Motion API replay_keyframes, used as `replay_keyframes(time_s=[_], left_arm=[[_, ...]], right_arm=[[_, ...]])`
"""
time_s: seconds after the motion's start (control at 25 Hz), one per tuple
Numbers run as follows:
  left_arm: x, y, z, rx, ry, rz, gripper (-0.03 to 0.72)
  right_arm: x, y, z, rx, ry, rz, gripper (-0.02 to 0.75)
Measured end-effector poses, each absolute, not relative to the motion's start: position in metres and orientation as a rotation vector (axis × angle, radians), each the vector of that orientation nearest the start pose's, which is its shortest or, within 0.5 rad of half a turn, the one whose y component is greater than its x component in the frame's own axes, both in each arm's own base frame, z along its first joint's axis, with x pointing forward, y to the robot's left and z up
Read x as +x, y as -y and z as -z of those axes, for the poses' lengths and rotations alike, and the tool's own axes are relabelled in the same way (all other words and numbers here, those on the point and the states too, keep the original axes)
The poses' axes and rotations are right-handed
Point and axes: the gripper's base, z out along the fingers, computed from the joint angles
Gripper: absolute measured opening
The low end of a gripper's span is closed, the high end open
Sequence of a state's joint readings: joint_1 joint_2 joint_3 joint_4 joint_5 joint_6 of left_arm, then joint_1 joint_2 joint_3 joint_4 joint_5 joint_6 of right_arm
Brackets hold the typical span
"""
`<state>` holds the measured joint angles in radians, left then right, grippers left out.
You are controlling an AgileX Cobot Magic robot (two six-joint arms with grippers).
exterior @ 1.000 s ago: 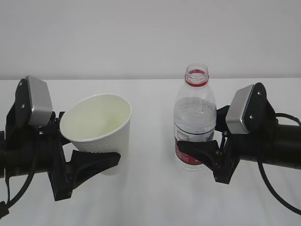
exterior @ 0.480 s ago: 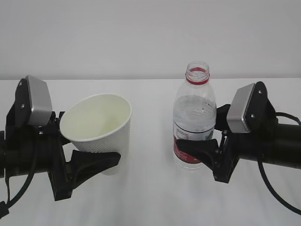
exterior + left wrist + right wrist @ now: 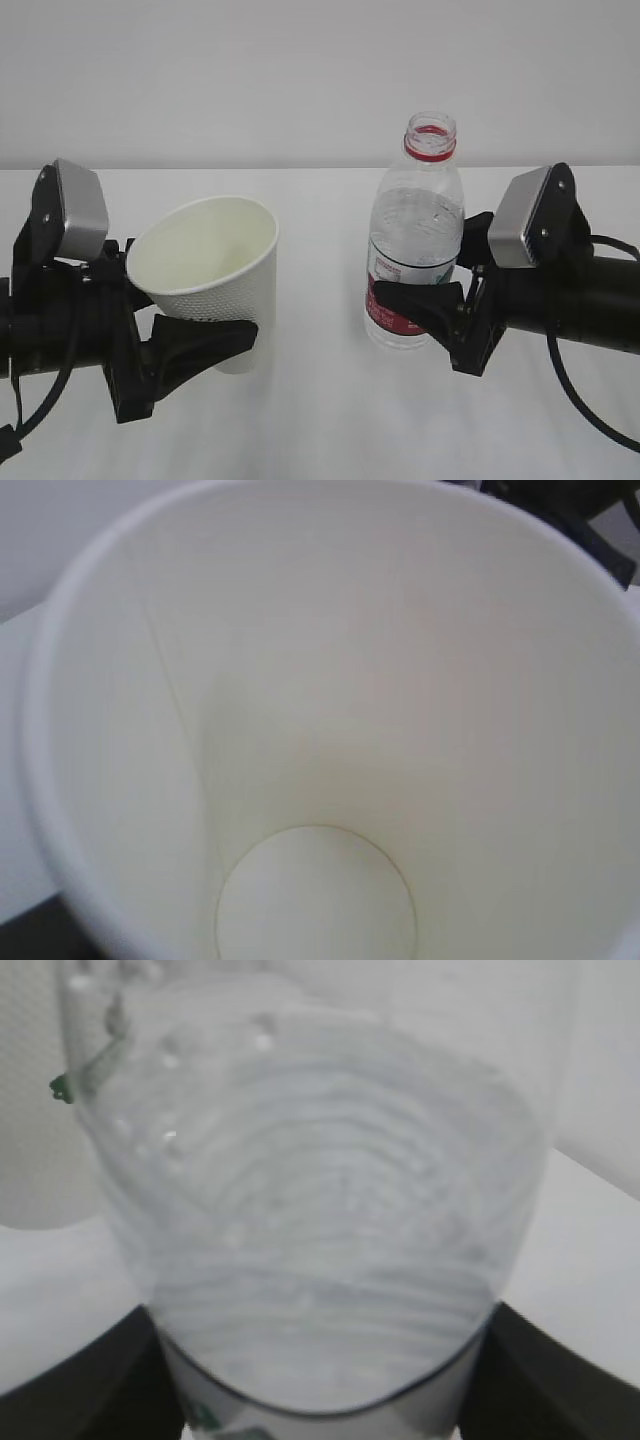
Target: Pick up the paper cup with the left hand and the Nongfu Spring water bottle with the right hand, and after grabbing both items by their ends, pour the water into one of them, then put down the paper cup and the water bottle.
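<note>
My left gripper [image 3: 222, 325] is shut on the lower part of the white dimpled paper cup [image 3: 210, 265]. The cup is tilted, with its mouth turned up and toward the exterior camera. Its cream inside [image 3: 330, 730] fills the left wrist view and looks dry. My right gripper [image 3: 410, 302] is shut on the labelled lower body of the Nongfu Spring water bottle [image 3: 418, 225]. The bottle is uncapped and upright, held just off the table. Clear water [image 3: 412, 255] sits in its body. Black fingers [image 3: 80, 1390] flank the bottle [image 3: 320, 1220] in the right wrist view.
The white table [image 3: 320, 420] runs back to a plain white wall [image 3: 320, 70]. The cup and the bottle are about a hand's width apart. Nothing else stands on the table in view.
The right gripper has lifted the bottle a little. The left gripper and the cup have stayed where they were.
</note>
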<state>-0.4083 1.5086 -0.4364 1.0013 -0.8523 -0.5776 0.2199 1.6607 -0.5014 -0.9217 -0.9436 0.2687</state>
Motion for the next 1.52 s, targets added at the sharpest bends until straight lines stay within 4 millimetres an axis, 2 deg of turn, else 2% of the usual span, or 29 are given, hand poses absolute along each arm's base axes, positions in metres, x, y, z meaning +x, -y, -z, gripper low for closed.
replay_keyframes(time_s=[0.36, 0.72, 1.12, 1.52], left_arm=[[0.200, 0.148, -0.173, 1.058, -1.755, 0.773, 0.536], [0.206, 0.153, -0.175, 1.065, -1.756, 0.779, 0.536], [0.199, 0.196, -0.164, 1.233, -1.737, 0.835, 0.533], [0.202, 0.208, -0.170, 1.253, -1.697, 0.846, 0.525]], right_arm=[[0.250, -0.111, -0.158, -0.999, -1.710, -0.500, 0.524], [0.259, -0.112, -0.165, -1.010, -1.688, -0.470, 0.524], [0.259, -0.112, -0.163, -1.023, -1.702, -0.458, 0.524], [0.261, -0.113, -0.165, -1.063, -1.676, -0.441, 0.524]])
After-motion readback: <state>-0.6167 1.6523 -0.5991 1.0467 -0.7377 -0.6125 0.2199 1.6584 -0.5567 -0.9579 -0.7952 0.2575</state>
